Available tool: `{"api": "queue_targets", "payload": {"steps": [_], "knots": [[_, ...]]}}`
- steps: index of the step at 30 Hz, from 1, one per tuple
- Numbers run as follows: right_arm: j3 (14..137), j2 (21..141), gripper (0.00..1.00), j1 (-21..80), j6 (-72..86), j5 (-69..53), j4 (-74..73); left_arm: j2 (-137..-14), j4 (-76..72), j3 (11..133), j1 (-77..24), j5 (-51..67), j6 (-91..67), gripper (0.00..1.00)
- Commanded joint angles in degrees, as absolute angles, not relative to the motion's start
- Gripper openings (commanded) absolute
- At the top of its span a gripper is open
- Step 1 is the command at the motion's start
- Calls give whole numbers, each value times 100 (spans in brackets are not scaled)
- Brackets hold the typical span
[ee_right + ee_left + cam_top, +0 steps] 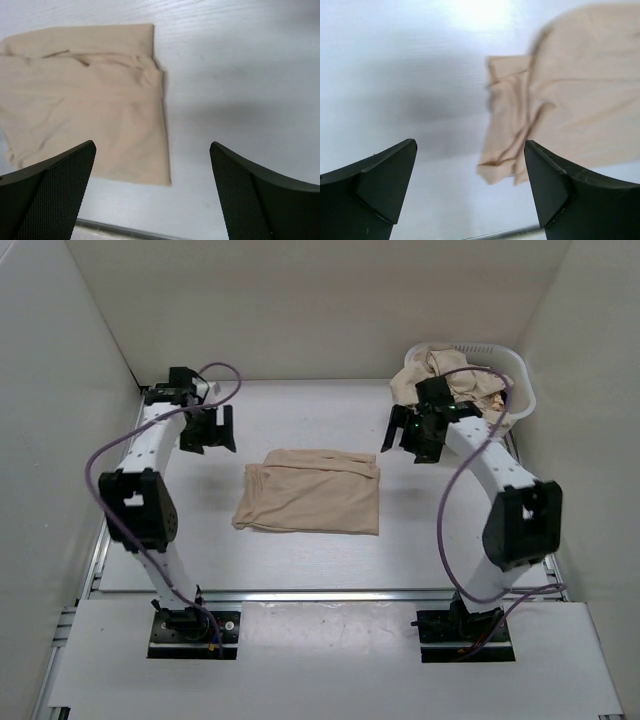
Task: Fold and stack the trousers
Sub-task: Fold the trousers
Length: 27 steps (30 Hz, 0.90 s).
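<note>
- Top view: the folded trousers [310,490] are lying mid-worktop [300,565] between the left gripper [208,428] and right gripper [418,432], both hanging spread and empty. The white laundry basket [522,380], far right, is holding more crumpled trousers [430,375].
- Left wrist view: the jaws are standing wide. A loose corner is sticking out and, I judge, risking flopping open if brushed.
- Right wrist view: the jaws are gaping beside the fold's edge, so dragging another pair across is risking undoing it.

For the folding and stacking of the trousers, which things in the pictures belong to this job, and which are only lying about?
For the job:
folded trousers, lying flat
crumpled trousers, heaped in the white basket
left claw, open
right claw, open

Only lying about:
white basket
table
</note>
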<state>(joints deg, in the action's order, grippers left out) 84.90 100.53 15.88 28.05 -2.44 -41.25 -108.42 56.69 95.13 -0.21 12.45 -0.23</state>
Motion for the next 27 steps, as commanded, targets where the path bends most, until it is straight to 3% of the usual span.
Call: {"api": "queue_targets", "payload": {"steps": [1, 9, 27], "knots": [[8332, 9072, 99, 1512, 2304, 254, -5296, -9679, 5704, 9099, 289, -323, 0, 100], [7586, 7630, 99, 1327, 2293, 765, -5810, -8220, 5704, 7762, 1334, -1406, 0, 100], [7761, 7444, 99, 1266, 2224, 1011, -5705, -7638, 5704, 7356, 1591, -1670, 0, 100]]}}
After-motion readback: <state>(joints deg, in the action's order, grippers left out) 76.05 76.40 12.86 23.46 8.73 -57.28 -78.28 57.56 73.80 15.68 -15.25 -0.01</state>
